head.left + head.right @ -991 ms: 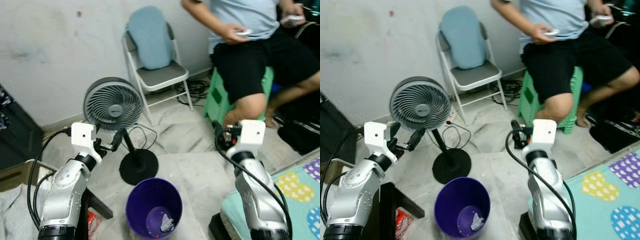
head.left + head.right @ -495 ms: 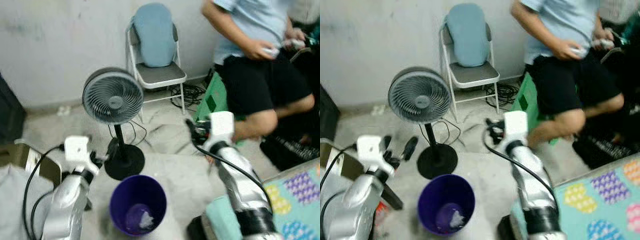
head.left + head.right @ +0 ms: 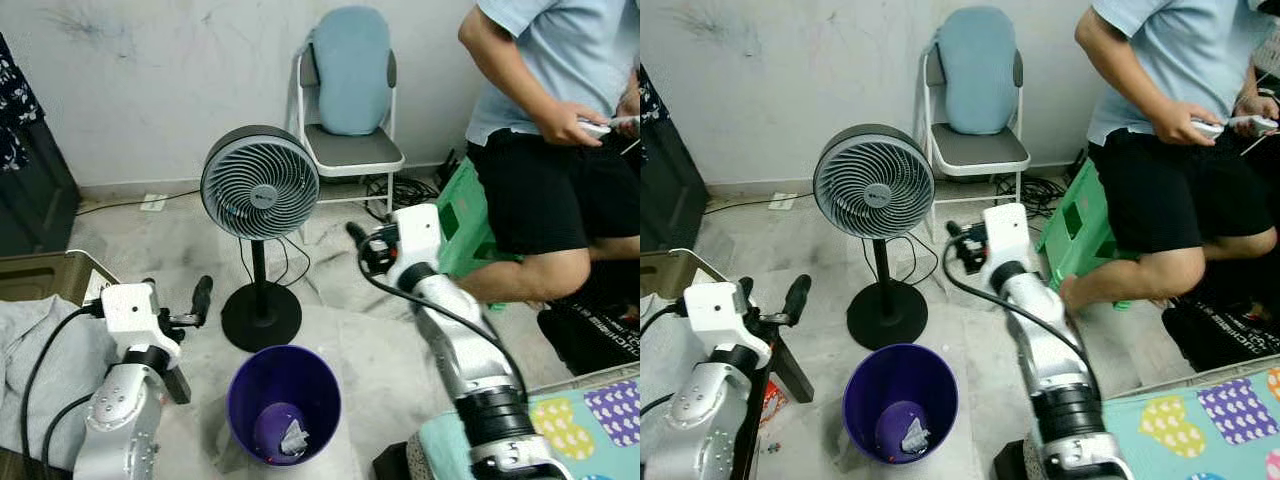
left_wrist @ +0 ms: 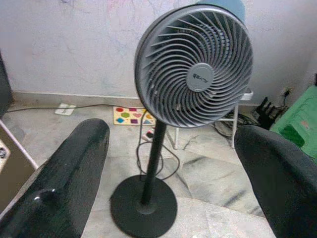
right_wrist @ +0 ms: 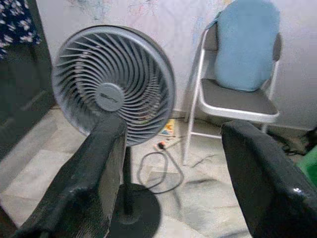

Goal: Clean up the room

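A purple bin (image 3: pixel 284 405) stands on the floor between my arms, with crumpled paper (image 3: pixel 290 437) in its bottom. My left gripper (image 3: pixel 178 295) hovers left of the bin, open and empty; its fingers (image 4: pixel 74 168) frame the grey standing fan (image 4: pixel 193 74). Raised beside the fan head, on its right, my right gripper (image 3: pixel 360 240) is open with nothing held. Its fingers (image 5: pixel 99 168) point towards the fan (image 5: pixel 111 84) and the chair (image 5: pixel 242 64).
The fan's round base (image 3: pixel 260 315) sits just behind the bin. A folding chair with a blue cushion (image 3: pixel 350 90) stands at the wall. A person sits on a green stool (image 3: pixel 455 215) at right. Cables, a puzzle board (image 4: pixel 130 115), grey cloth (image 3: pixel 40 350) and a play mat (image 3: pixel 590 400) lie around.
The whole view has shifted, so the camera has turned. My right gripper has swung left, closer to the fan head. The left gripper hangs lower. Both remain open.
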You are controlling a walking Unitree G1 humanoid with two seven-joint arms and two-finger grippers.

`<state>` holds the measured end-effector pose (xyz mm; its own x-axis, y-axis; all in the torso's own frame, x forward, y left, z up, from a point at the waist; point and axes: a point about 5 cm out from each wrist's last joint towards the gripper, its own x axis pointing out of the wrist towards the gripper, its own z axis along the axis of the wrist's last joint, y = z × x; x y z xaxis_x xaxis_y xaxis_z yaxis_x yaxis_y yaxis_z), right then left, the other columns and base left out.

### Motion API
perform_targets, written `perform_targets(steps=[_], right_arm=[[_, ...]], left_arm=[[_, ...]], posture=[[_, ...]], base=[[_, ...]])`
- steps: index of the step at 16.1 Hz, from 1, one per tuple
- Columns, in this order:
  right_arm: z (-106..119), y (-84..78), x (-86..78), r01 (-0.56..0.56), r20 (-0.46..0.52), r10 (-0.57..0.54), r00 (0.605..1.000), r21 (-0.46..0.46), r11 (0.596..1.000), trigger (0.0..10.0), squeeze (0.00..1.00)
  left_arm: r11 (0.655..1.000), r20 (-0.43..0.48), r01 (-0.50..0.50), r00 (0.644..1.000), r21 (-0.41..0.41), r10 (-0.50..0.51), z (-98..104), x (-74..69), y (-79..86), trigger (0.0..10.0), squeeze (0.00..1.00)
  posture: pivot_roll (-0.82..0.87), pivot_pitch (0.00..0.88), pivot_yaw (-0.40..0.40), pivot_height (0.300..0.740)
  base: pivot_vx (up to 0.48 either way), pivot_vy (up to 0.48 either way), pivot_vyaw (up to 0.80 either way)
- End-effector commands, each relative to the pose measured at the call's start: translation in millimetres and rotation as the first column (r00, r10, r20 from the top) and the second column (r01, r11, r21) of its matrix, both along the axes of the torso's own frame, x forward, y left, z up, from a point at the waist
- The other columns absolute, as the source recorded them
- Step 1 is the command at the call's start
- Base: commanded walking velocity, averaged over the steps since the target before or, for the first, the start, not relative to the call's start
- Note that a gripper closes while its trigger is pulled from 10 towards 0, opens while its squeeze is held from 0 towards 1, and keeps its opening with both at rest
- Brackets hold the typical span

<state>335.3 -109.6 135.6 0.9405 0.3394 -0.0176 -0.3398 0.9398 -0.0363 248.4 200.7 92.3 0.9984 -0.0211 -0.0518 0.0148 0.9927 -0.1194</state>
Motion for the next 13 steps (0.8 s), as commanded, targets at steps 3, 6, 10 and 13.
perform_targets(steps=[3,6,10,13], right_arm=[[5,-9.7,-8.5,0.038,0.048,-0.036,0.998,-0.034,0.999,10.0,0.00],[12,-16.3,-18.9,0.071,0.091,-0.067,0.994,-0.049,0.996,10.0,0.00],[7,-12.3,-31.5,0.061,0.076,-0.057,0.995,-0.054,0.997,10.0,0.00],[7,-13.4,-33.9,0.063,0.081,-0.057,0.995,-0.067,0.996,10.0,0.00]], left_arm=[[0.998,0.064,0.054,0.997,-0.025,-0.052,14,-2.5,-9.0,10.0,0.00],[0.997,0.071,0.065,0.996,-0.035,-0.062,20,-8.8,-4.1,10.0,0.00],[0.996,0.068,0.073,0.995,-0.046,-0.070,21,-4.4,-6.2,10.0,0.00],[0.994,0.060,0.099,0.994,-0.049,-0.096,21,-7.0,-11.7,10.0,0.00]], posture=[[-0.15,0.000,-0.058,0.740],[-0.16,0.000,-0.049,0.740],[-0.17,0.000,-0.039,0.740],[-0.17,0.000,-0.029,0.740]], base=[[0.000,0.000,0.00],[0.000,0.000,0.53],[0.000,0.000,0.80],[0.000,0.000,0.80]])
